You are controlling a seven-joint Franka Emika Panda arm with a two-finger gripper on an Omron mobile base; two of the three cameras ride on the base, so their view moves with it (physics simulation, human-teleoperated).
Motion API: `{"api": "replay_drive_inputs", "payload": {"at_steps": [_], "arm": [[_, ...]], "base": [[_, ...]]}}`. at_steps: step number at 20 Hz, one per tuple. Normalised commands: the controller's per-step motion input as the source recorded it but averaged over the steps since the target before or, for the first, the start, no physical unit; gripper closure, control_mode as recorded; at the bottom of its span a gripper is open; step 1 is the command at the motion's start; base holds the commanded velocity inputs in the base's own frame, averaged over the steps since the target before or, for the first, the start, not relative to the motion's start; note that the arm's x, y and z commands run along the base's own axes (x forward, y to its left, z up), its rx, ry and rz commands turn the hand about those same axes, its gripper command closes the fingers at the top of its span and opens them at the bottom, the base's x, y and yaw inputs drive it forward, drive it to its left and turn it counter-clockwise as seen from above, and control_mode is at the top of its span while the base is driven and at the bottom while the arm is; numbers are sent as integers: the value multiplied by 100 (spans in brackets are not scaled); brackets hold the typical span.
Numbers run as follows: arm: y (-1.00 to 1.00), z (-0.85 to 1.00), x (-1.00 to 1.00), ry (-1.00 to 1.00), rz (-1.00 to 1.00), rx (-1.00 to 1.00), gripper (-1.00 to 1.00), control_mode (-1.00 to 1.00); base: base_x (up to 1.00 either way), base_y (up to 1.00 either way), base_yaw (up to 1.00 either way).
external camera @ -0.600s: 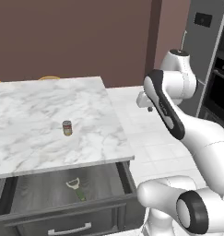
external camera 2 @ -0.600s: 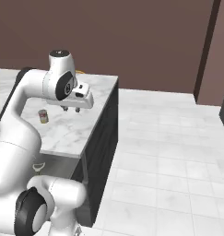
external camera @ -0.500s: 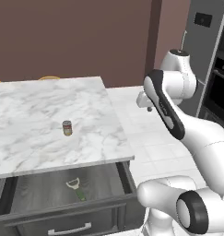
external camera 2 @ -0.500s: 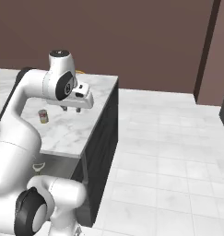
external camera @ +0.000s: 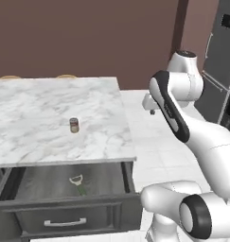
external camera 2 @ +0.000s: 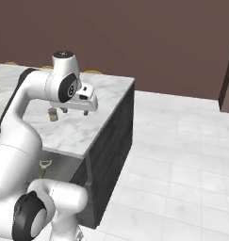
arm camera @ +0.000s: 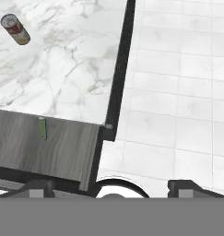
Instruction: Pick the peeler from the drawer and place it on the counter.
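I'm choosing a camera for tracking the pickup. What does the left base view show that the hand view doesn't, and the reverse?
Left base view: the whole peeler with its whitish forked head, plus the drawer front and its silver handle.
Hand view: the floor tiles straight below, and just the peeler's green handle poking out from under the counter edge.
Both: the small jar standing on the marble counter, and the open drawer.

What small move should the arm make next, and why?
Probably lower the open end effector toward the peeler. The peeler lies untouched on the floor of the open drawer, while the end effector hangs high beside the counter corner, holding nothing.
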Motion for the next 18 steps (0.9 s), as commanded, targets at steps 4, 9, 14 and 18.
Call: {"api": "replay_drive_inputs", "payload": {"at_steps": [4, 9, 14, 18], "arm": [[0, 0, 0, 0, 0, 0, -100, 100], [0, 0, 0, 0, 0, 0, -100, 100], [0, 0, 0, 0, 0, 0, -100, 100], [0, 0, 0, 0, 0, 0, -100, 100]], "base": [[-47, -88, 47], [-22, -83, 53], [11, -38, 61], [42, -2, 63]]}}
